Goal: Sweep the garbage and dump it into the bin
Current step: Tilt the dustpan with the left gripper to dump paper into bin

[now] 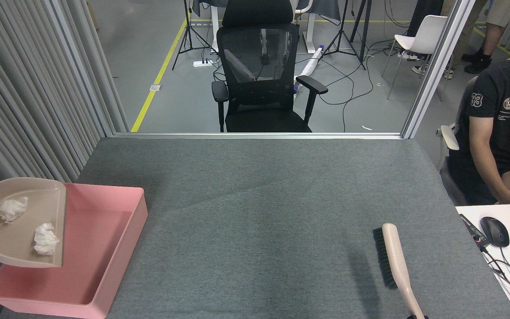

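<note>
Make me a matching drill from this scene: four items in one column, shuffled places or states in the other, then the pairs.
Items:
1. tissue wads
2. dustpan
3. bin
4. brush

Places/states:
A. held just above the grey mat, right side
B. inside the dustpan
C. pink, nothing visible inside, left table edge
D. held over the bin's left end

Pairs: 1-B, 2-D, 3-C, 4-A
</note>
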Motion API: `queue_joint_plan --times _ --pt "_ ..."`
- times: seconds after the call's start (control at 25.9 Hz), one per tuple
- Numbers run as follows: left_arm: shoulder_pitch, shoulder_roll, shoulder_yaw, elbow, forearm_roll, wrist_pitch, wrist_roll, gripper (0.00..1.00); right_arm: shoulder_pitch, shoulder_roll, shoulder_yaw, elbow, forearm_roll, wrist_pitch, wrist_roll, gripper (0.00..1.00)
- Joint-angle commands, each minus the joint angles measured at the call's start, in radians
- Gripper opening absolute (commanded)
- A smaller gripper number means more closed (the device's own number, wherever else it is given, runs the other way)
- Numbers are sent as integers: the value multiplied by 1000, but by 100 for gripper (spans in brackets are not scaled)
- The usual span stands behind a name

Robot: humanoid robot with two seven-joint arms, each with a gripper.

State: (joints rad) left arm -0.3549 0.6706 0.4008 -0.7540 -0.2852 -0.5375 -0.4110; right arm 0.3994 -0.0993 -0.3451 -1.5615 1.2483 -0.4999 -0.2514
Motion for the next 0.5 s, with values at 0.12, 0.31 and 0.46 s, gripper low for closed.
queue_joint_plan --times 0.12,0.31,0.46 --pt "-49 1 1 -22 -132 -42 12 23 3 4 -3 0 0 0 -2 0" --pt "-58 17 1 -94 -190 -47 14 23 9 4 -6 1 0 3 -2 0" --pt "-56 11 3 -114 -279 -76 34 23 10 9 -6 0 -1 1 -2 0"
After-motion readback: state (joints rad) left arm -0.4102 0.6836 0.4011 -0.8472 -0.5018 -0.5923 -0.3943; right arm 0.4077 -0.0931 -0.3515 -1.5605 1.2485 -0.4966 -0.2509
